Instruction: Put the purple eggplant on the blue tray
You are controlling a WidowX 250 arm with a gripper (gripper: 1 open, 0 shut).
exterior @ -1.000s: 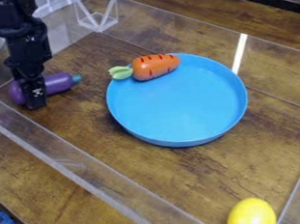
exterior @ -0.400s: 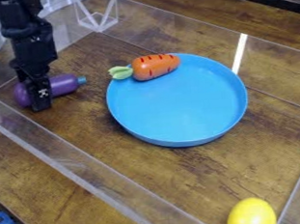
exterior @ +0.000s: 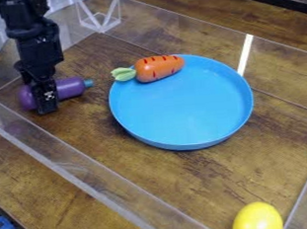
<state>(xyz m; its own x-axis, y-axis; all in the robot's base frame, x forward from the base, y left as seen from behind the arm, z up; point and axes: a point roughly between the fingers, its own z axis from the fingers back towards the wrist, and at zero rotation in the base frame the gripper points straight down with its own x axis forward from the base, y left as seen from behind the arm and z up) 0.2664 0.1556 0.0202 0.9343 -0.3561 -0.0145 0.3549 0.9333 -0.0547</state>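
The purple eggplant (exterior: 65,88) lies on the wooden table at the left, its bulbous end under my black gripper (exterior: 41,98). The gripper points straight down and is shut on that end of the eggplant, at table height. The blue tray (exterior: 196,118) sits to the right of the eggplant, a short gap away. An orange carrot (exterior: 157,67) with green leaves rests on the tray's upper-left rim.
A clear plastic wall (exterior: 67,162) runs along the front left of the table. A yellow lemon-like toy (exterior: 256,219) sits at the bottom right. Clear plastic stands (exterior: 96,12) are at the back left.
The gripper and the eggplant have shifted slightly to the right, toward the tray. The carrot and tray have stayed put.
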